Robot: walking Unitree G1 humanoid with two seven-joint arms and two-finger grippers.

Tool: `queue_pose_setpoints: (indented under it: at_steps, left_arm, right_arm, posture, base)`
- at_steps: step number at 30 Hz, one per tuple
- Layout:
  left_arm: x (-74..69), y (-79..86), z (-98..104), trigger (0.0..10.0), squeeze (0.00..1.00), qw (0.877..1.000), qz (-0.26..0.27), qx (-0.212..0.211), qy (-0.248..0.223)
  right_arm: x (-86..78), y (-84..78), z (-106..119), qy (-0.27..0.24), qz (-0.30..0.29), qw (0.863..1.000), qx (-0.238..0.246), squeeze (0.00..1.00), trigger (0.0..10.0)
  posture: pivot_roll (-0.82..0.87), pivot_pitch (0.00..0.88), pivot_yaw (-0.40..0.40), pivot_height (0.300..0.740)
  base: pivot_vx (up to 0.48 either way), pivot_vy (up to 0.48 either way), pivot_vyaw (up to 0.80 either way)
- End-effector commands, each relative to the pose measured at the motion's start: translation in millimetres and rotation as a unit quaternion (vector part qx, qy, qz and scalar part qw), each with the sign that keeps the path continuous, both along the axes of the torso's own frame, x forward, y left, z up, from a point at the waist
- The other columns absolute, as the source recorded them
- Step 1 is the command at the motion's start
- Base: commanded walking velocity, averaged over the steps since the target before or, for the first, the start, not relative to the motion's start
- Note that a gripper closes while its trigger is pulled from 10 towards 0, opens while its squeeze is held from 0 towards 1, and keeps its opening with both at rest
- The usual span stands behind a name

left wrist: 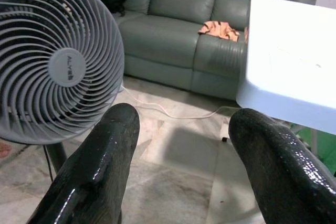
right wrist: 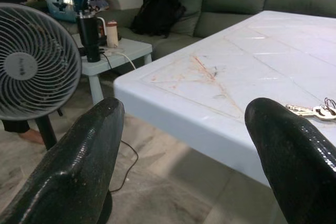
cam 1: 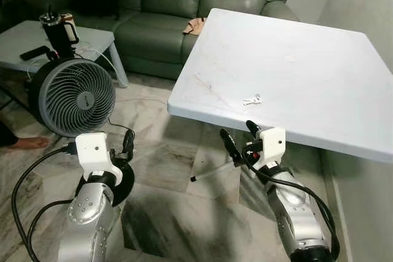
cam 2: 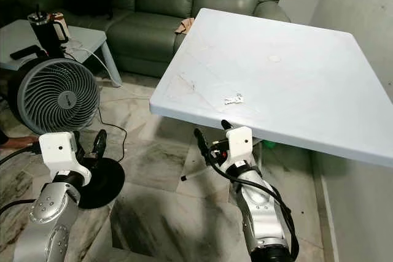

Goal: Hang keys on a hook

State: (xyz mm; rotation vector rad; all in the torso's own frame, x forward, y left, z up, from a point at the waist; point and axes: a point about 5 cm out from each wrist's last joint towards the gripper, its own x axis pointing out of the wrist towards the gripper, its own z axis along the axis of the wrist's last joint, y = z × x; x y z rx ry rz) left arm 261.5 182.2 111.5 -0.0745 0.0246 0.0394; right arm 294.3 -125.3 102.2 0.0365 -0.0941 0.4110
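**A:** Where the room opens out ahead, what's biggest?

**B:** A green sofa (cam 1: 184, 4) at the back, with a white desk (cam 1: 307, 47) in front of it on the right. Left of the desk, a grey fan (cam 1: 72, 96) stands on the marble floor (cam 1: 159, 151), and behind the fan a low side table (cam 1: 24, 38) carries a dark tumbler (cam 1: 56, 29).

**A:** And the keys?

**B:** The keys (cam 1: 252, 99) lie flat on the desk near its front edge, touching nothing else.

**A:** The grippers?

**B:** The right gripper (cam 1: 238, 136) sits just short of that front edge, near the keys, fingers spread. The left gripper (cam 1: 124, 145) hangs low by the fan, fingers apart too. Something orange, probably cloth (left wrist: 221, 29), rests on the sofa.
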Motion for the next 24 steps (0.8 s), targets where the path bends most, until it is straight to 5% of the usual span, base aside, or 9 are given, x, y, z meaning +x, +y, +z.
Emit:
queue_pose_setpoints:
  at_steps: [1,24]
  left_arm:
    - [2.8,-2.0,5.2,10.0,0.00,1.000,-0.004,0.004,-0.007]
    - [2.6,-4.0,6.8,10.0,0.00,1.000,-0.008,0.006,-0.006]
  right_arm:
    - [-0.2,-1.6,2.0,-0.002,-0.002,1.000,-0.001,0.00,10.0]
    - [-1.6,-1.2,0.5,0.004,0.000,1.000,0.003,0.00,10.0]
  posture:
    - [-0.07,0.019,-0.024,0.740]
    - [-0.06,0.020,-0.021,0.740]
  base:
    - [0.311,0.000,0.00]
    - [0.307,0.000,0.00]
